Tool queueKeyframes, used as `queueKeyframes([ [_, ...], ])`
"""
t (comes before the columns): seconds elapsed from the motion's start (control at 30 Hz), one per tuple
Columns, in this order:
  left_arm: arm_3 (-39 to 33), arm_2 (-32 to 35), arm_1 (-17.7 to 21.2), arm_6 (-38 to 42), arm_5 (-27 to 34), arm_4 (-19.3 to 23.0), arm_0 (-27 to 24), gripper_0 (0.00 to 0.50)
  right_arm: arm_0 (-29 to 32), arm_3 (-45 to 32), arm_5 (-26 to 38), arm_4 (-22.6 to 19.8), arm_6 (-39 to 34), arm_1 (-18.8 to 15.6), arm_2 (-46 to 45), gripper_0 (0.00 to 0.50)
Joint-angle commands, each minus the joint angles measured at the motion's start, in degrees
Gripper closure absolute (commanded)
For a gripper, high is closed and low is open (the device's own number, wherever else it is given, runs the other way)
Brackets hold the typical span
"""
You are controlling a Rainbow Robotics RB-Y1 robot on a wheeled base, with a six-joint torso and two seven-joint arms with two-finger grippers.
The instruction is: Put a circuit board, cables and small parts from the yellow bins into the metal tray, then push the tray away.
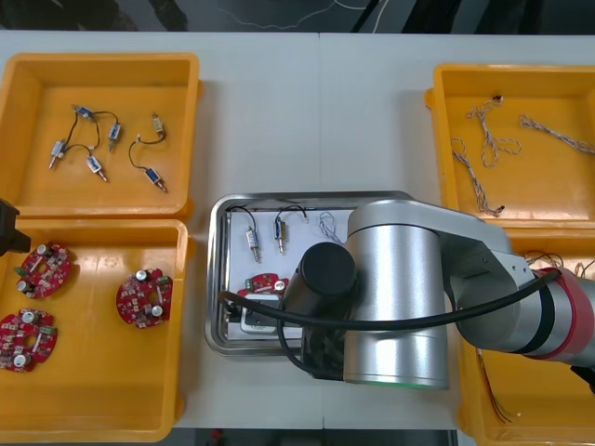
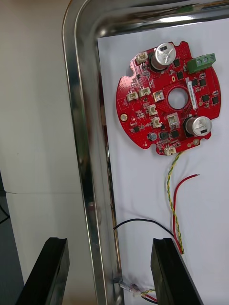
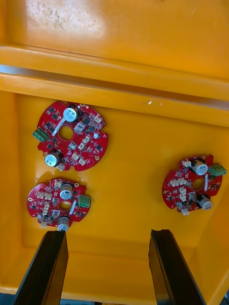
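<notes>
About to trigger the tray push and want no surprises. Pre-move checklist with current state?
1. Circuit board in metal tray: ok.
2. Red and yellow cable in tray: ok.
3. Small metal parts in tray: ok.
4. Right gripper open, fingers either side of the tray's rim: ok.
5. Fingers touching the rim: cannot tell.
6. Left gripper open over the yellow bin of boards, off the tray: ok.

Tray (image 1: 216,279) mid-surface (image 1: 316,111), btwn bins (image 1: 102,70) L & R; in it: board (image 2: 169,97), cables (image 2: 171,190) just beside it, small metal parts (image 1: 253,243) behind; near L bin (image 1: 93,390): 3 boards (image 1: 144,299); far R bin (image 1: 521,84): more cables (image 1: 483,139).
</notes>
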Motion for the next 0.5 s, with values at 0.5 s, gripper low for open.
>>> queueKeyframes([
  [0.5,-1.74,2.02,-0.59,-4.53,0.38,-0.58,0.63,0.000,3.41,2.78,-0.63,12.59,2.43,2.36,8.72,0.000],
])
